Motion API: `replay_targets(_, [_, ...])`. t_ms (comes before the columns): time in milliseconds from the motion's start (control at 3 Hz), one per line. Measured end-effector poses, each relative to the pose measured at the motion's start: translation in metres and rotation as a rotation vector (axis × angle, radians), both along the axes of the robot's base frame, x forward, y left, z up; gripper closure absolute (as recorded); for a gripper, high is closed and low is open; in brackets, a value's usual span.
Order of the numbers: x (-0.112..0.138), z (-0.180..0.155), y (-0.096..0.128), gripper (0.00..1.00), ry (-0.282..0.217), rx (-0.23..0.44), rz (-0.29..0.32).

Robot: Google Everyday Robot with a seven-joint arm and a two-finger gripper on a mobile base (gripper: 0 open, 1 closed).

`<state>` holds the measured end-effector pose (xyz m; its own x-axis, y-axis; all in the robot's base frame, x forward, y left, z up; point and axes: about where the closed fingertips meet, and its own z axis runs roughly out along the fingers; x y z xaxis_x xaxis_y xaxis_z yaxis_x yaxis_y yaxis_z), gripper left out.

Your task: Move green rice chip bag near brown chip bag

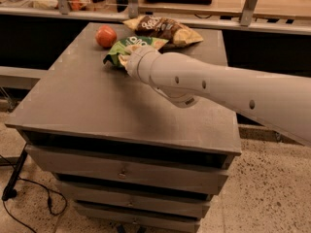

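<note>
The green rice chip bag [127, 46] was at the far end of the table [97, 106], with the brown chip bag [163, 29] at its 1 o'clock, touching or as good as. That's the whole job, so the spot made sense. Something red, probably a tomato [106, 36], sat just beside at 10 o'clock. The claw [125, 61] was at the green bag's 6 o'clock edge, hidden behind the fat white arm [204, 84] coming in low from 4 o'clock. It had a grip on the green bag.

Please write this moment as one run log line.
gripper: at crinkled bright green rice chip bag | bag: lies close to crinkled brown chip bag | nearby: round red fruit | surface: grey cabinet top
</note>
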<state>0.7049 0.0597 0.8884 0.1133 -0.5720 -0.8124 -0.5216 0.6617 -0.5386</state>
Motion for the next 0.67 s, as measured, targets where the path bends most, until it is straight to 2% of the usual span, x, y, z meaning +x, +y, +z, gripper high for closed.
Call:
replay_targets(333, [0.008,0.003,-0.02,0.83,0.004,-0.005,-0.029])
replay_targets(667, [0.005,0.003,-0.033,0.59,0.023,0.006,-0.05])
